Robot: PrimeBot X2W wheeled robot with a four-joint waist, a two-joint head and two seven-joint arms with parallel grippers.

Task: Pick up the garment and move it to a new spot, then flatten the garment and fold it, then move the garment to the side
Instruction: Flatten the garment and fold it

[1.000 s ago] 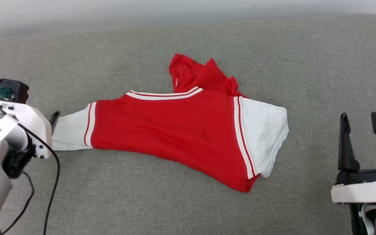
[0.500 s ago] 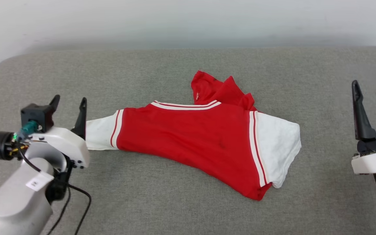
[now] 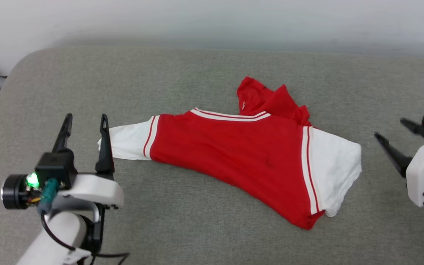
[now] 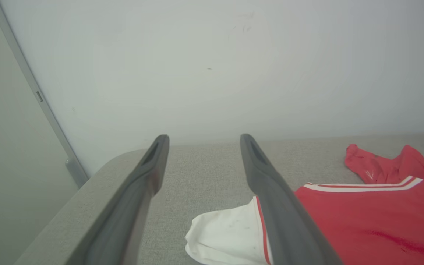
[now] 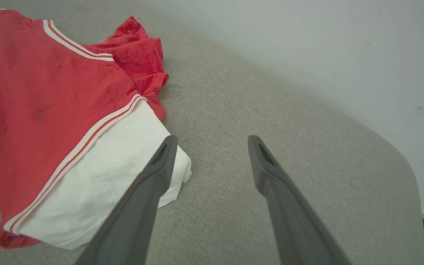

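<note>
Garment (image 3: 234, 147), one; left claw (image 3: 86, 117), right claw (image 3: 389, 127): two

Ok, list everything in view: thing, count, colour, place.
garment: one, red with white sleeves and red-and-white stripe trim, lying rumpled mid-surface
padded surface: one, grey fabric, under the garment
wall: one, pale, behind the surface
strip: one, grey, on the wall at far left
left gripper: one, dark fingers, open and holding nothing, at the end of the garment's left sleeve
right gripper: one, dark fingers, open and holding nothing, apart from the right sleeve
</note>
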